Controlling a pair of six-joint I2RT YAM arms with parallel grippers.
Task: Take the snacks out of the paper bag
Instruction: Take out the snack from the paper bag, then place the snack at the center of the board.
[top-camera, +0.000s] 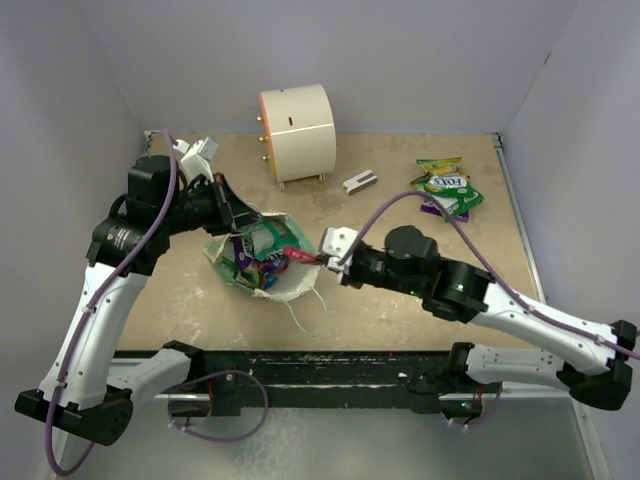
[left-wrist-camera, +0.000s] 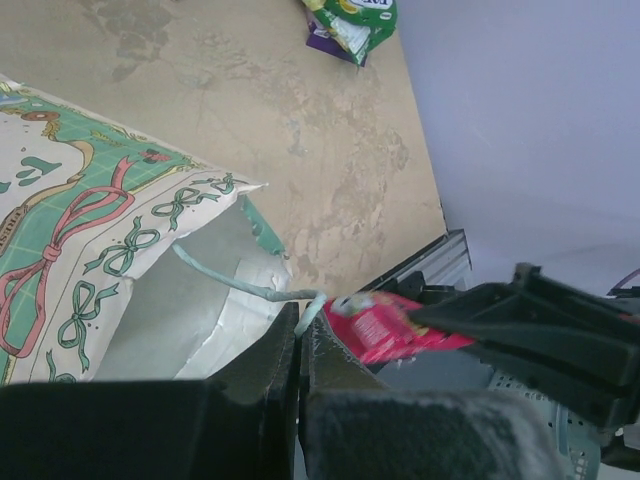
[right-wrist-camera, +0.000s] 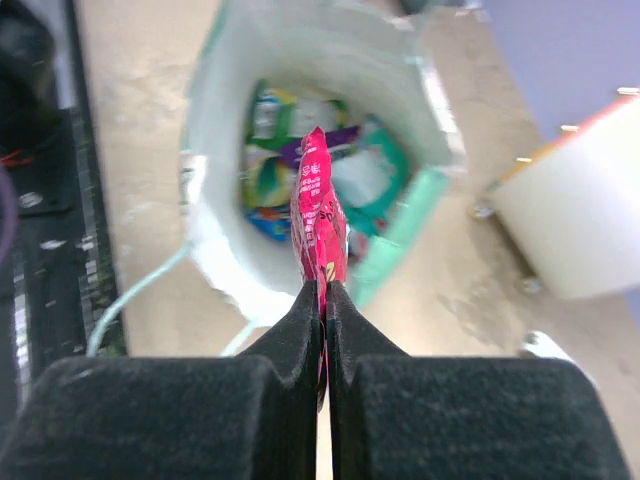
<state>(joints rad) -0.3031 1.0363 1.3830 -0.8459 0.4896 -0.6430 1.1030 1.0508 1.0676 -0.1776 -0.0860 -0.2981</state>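
1. paper bag (top-camera: 282, 286): mint-green with a bow pattern outside, white inside. It stands upright left of mid-desk (top-camera: 200, 310), mouth open upward. Apparently it is stood this way so that the contents can be reached from above.

2. left fingers (left-wrist-camera: 298, 345): clenched on the bag's upper rim, beside a thin loop handle (left-wrist-camera: 225, 280). Their purpose, by the look of it, is to anchor the light bag and hold its mouth open.

3. right fingers (right-wrist-camera: 322, 300): clenched on the red packet (right-wrist-camera: 320, 215), which they pinch edge-on by one end. The packet hangs at the bag's mouth. Whether it is wholly clear of the rim cannot be told.

4. snacks (right-wrist-camera: 300, 150): green, purple and teal packets heaped deep in the bag. Several are not yet taken out.

5. loose packets (top-camera: 447, 188): green and purple, lying at the far right of the desk, well apart from the bag. This is probably the drop-off spot for the red one.

6. white cylinder (top-camera: 297, 132), orange-rimmed, and a small grey-white block (top-camera: 360, 182): both stand on the far side of the desk, apart from the bag. Neither seems to belong to the job.
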